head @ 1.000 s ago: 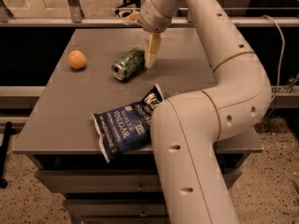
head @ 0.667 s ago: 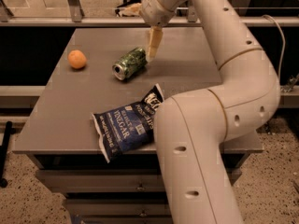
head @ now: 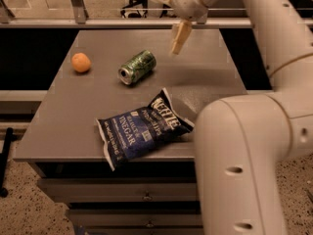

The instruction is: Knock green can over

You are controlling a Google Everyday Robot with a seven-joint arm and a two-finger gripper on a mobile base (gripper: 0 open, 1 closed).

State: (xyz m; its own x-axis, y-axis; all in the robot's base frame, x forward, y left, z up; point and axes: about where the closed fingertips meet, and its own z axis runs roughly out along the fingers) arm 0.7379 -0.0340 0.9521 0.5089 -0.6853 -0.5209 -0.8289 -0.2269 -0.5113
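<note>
The green can (head: 137, 66) lies on its side on the grey table (head: 205, 72), its silver top facing the front left. My gripper (head: 172, 16) hangs above the table's far part, up and to the right of the can and clear of it. Its two cream fingers are spread apart with nothing between them; one finger (head: 180, 36) points down toward the table.
An orange fruit (head: 81, 62) sits to the left of the can. A dark blue chip bag (head: 142, 128) lies near the table's front edge, next to my arm's large white link (head: 239, 165). A rail and chair legs stand behind the table.
My gripper has lifted up and moved a little to the right, away from the can. The can lies on its side as before.
</note>
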